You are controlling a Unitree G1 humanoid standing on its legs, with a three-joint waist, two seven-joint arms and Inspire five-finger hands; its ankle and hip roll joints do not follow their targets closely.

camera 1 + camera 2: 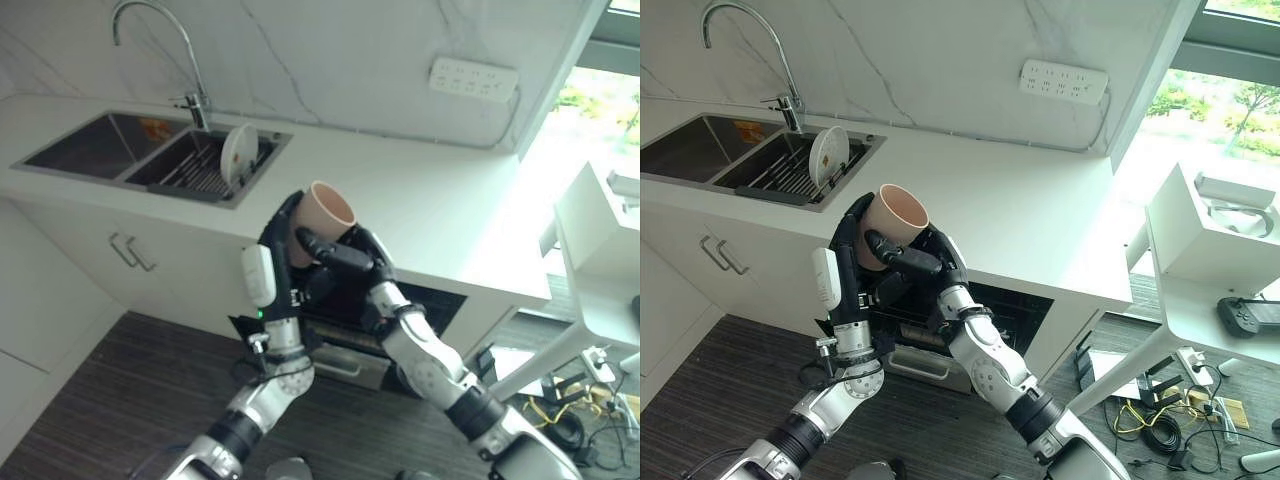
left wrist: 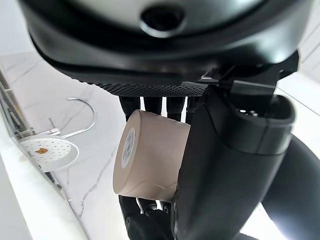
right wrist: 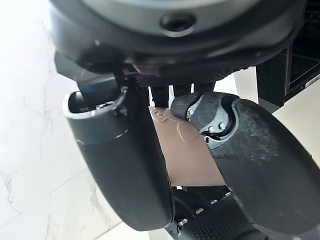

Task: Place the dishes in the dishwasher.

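Observation:
A beige cup (image 1: 325, 212) is held in the air in front of the counter edge, tilted with its mouth up and to the right. My left hand (image 1: 277, 240) wraps it from the left, fingers curled behind its wall. From the right, my right hand (image 1: 360, 265) closes on the same cup (image 1: 898, 215), its thumb lying across the front. Below both hands the dishwasher (image 1: 425, 300) stands open under the counter, dark inside. A white plate (image 1: 238, 153) stands on edge in the sink rack. The left wrist view shows the cup (image 2: 150, 155) between thumb and fingers.
A double steel sink (image 1: 90, 145) with a tall faucet (image 1: 190, 60) lies at the far left of the white counter (image 1: 420, 200). A power strip (image 1: 473, 78) is on the marble wall. At the right stands a white table (image 1: 1210, 240), with cables on the floor beneath.

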